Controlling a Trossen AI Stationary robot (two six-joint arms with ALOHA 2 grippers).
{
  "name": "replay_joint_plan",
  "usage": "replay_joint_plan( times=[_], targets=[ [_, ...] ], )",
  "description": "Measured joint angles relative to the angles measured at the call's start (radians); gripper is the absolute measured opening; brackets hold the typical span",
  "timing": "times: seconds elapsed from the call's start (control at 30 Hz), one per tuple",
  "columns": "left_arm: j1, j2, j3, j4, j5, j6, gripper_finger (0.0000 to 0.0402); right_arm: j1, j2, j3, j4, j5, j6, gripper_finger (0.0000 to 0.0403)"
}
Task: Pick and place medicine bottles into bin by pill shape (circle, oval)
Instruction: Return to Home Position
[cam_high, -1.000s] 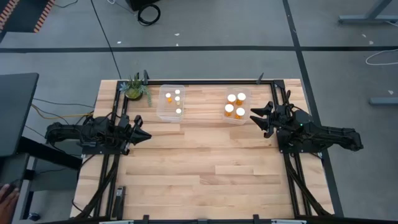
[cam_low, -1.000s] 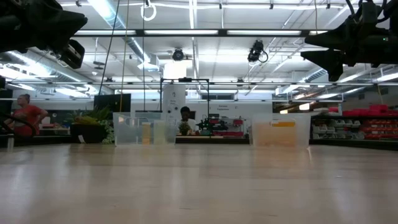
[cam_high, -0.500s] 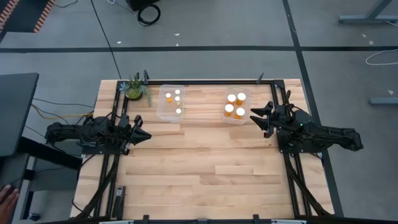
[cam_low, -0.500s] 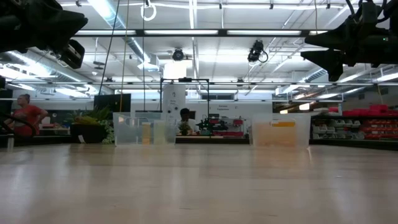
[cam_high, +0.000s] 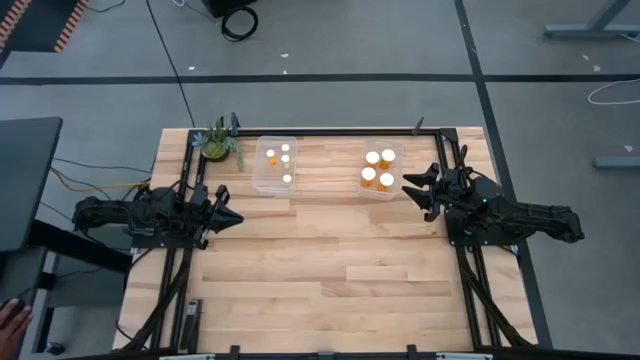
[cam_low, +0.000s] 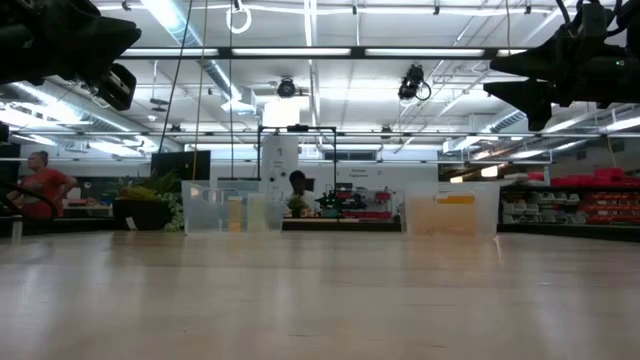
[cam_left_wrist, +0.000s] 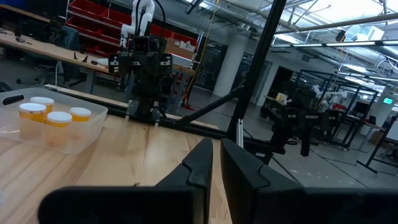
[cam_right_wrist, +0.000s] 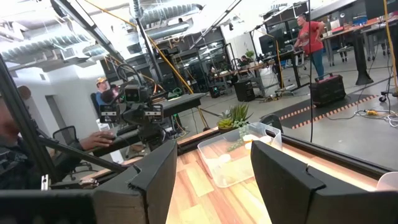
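Note:
The medicine bottles, amber with white caps, all stand inside two clear bins. Several narrow ones are in the left bin (cam_high: 275, 165), and several wider ones are in the right bin (cam_high: 380, 170). My left gripper (cam_high: 234, 215) is shut and empty above the table's left side, pointing toward the right. In its wrist view (cam_left_wrist: 216, 165) the wider bottles (cam_left_wrist: 53, 118) show ahead. My right gripper (cam_high: 414, 190) is open and empty above the table, just right of the right bin. In its wrist view (cam_right_wrist: 214, 171) the left bin (cam_right_wrist: 239, 155) shows ahead.
A small green potted plant (cam_high: 217, 141) stands at the far left corner, beside the left bin. A black frame (cam_high: 330, 131) runs along the table's far edge and sides. Bare wood (cam_high: 330, 260) spans the middle and near part. People show in the room beyond (cam_low: 42, 185).

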Motion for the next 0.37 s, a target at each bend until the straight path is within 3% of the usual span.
replay_joint_plan(
  times=[0.37],
  targets=[
    [0.000,0.000,0.000,0.000,0.000,0.000,0.0028,0.000,0.000,0.000,0.000,0.000,0.000,0.0214]
  ],
)
